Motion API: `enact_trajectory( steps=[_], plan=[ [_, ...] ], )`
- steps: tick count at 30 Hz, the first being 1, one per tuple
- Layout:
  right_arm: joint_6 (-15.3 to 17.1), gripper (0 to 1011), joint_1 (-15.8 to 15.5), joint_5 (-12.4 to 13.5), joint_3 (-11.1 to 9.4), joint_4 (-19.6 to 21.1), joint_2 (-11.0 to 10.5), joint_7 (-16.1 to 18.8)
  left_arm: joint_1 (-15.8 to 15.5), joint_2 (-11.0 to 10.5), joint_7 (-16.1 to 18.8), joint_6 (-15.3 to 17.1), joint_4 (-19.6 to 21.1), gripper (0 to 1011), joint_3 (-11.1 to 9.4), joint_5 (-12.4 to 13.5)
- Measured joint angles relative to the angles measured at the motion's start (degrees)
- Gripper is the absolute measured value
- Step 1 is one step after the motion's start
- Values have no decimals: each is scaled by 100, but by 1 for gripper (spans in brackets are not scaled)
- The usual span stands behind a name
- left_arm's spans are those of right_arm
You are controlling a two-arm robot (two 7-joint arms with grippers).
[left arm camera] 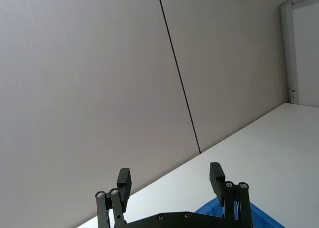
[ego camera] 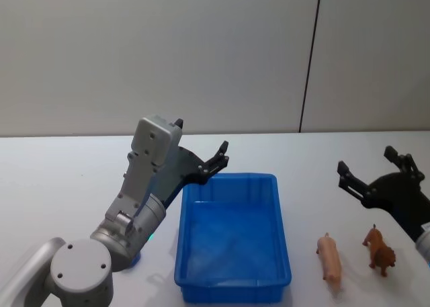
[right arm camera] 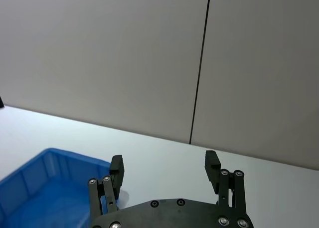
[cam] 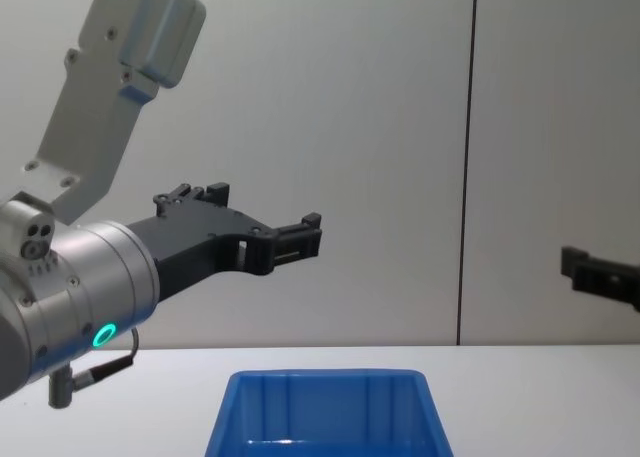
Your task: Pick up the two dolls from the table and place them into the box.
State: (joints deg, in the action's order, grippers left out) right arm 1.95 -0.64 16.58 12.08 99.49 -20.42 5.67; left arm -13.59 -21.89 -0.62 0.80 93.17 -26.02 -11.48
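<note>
Blue rectangular plastic bin (ego camera: pixel 181 253) is sitting on the white tabletop (ego camera: pixel 67 179), pale pink toy figure (ego camera: pixel 330 256) and brown toy animal (ego camera: pixel 379 250) resting beside it; left gripper (left arm camera: pixel 169 174) and right gripper (right arm camera: pixel 164 161) are hovering wide open, empty.

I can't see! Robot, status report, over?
Left gripper, right gripper open, raised. Pink doll, brown doll on table, right of empty box. Nothing blocking.

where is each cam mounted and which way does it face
Head: up high, looking down on table, box, pink doll, brown doll; left gripper and right gripper show.
Chest: low, facing forward over the box to the wall; left arm large, right gripper at the edge.
Left wrist: behind the open left gripper, facing the wall.
Right wrist: behind the open right gripper, facing the wall.
Shared: the box shows in all four.
</note>
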Motion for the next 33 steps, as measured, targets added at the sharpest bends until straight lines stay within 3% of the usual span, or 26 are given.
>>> enact_trajectory(
  steps=[22, 33],
  plan=[
    [225, 1001, -413, -298, -264, -567, -605, 660, 0, 0, 0, 0, 0, 1001, 0, 0],
    [313, 1001, -499, -566, -210, -869, -636, 820, 0, 0, 0, 0, 0, 1001, 0, 0]
  ],
)
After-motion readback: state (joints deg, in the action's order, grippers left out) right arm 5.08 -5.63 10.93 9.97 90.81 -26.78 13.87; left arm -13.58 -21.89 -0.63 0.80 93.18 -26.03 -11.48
